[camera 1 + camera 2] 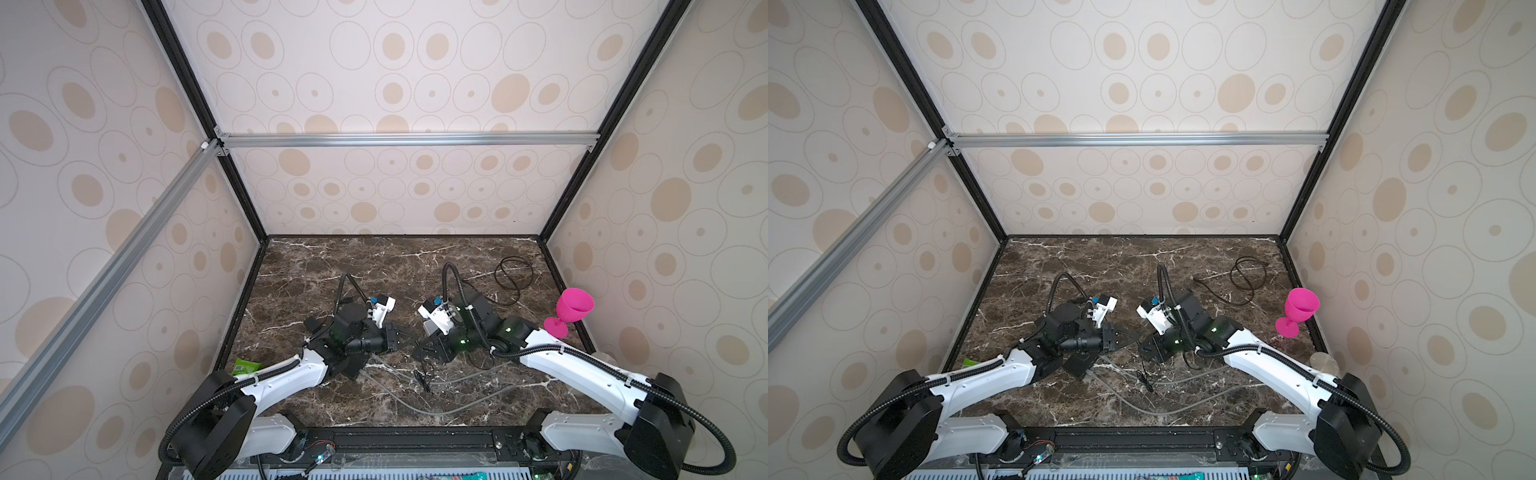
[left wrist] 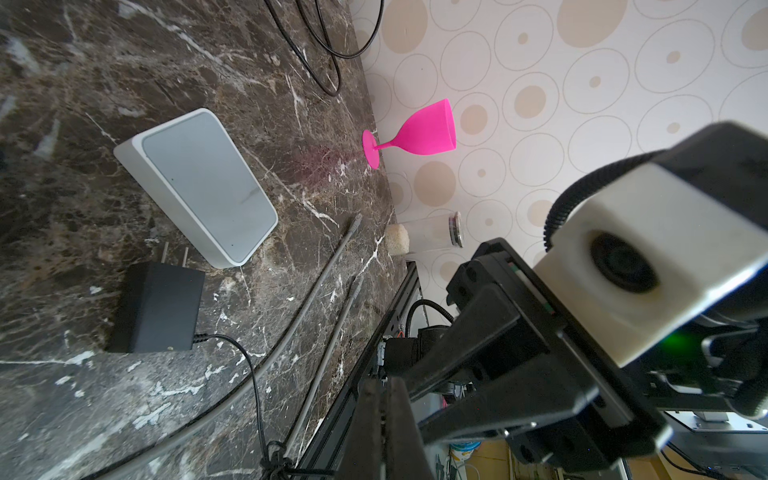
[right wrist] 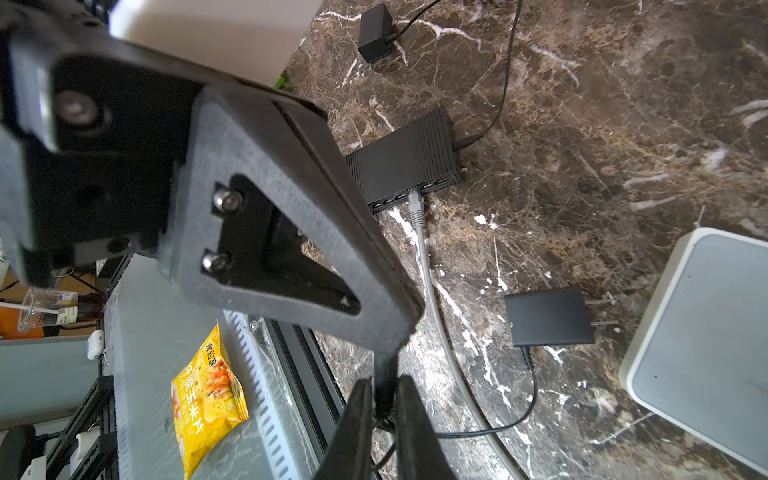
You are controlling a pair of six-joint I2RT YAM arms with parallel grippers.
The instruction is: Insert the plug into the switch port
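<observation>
Task looks done or close to it: the grey plug (image 3: pixel 415 205) sits in 1 port of the black switch (image 3: pixel 405 156) and seems square in it, though how deep it is seated is too small to judge. Its grey cable (image 3: pixel 436 299) trails off over the desk (image 1: pixel 374 257). In a top view the switch (image 1: pixel 353 366) lies about 8 o'clock from desk centre, partly under the left arm. Neither hand touches plug or switch. 2 more grey cable ends (image 2: pixel 356 220) lie loose near the desk's front edge, near a white box (image 2: pixel 195 187) whose ports are out of sight, so cannot tell if another insertion is left. Left hand (image 2: pixel 384 390): fingers pressed together, empty. Right hand (image 3: pixel 384 388): fingers almost together, thin gap with something dark in it, close to the adapter (image 3: pixel 548 318) cord (image 3: pixel 528 399); pinching it or just in front of it, cannot tell. Hands meet tip to tip near desk centre, right one at 4 o'clock of the left.
</observation>
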